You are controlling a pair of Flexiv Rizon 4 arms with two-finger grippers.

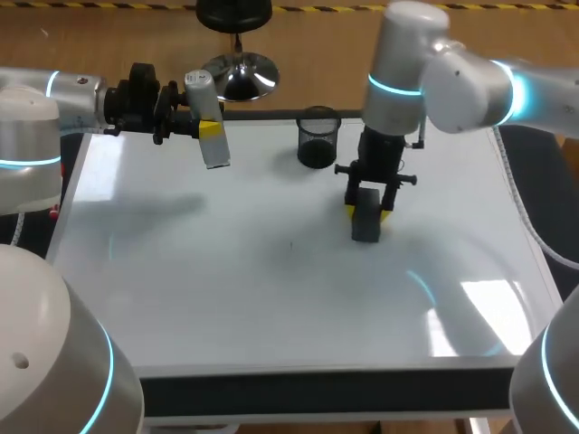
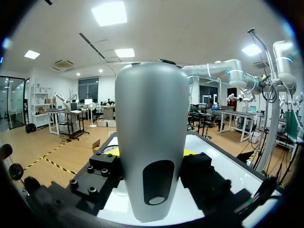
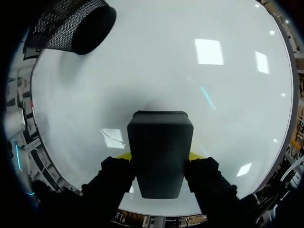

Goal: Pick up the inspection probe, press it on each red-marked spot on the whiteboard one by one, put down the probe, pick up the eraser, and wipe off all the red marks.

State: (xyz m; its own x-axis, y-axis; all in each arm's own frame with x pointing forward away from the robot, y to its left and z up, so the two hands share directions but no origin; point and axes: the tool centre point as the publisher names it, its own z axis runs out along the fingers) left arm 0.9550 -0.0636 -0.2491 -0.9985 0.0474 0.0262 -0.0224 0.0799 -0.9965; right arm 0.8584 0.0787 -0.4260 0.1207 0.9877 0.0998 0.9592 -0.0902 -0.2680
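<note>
My left gripper (image 1: 210, 129) is held above the back left of the whiteboard (image 1: 271, 289), shut on the grey inspection probe (image 1: 215, 154), which hangs clear of the surface. In the left wrist view the probe (image 2: 152, 142) fills the space between the black fingers. My right gripper (image 1: 366, 210) stands upright right of the board's middle, shut on the dark eraser (image 1: 365, 228), whose lower face rests on the board. The right wrist view has the eraser (image 3: 160, 152) clamped from both sides over the white surface (image 3: 190, 85). I see no red marks on the board.
A black mesh cup (image 1: 317, 137) stands at the back of the board, just behind and left of my right gripper; it is also ahead of the eraser in the right wrist view (image 3: 71, 23). The board's dark front edge (image 1: 326, 393) runs along the near side.
</note>
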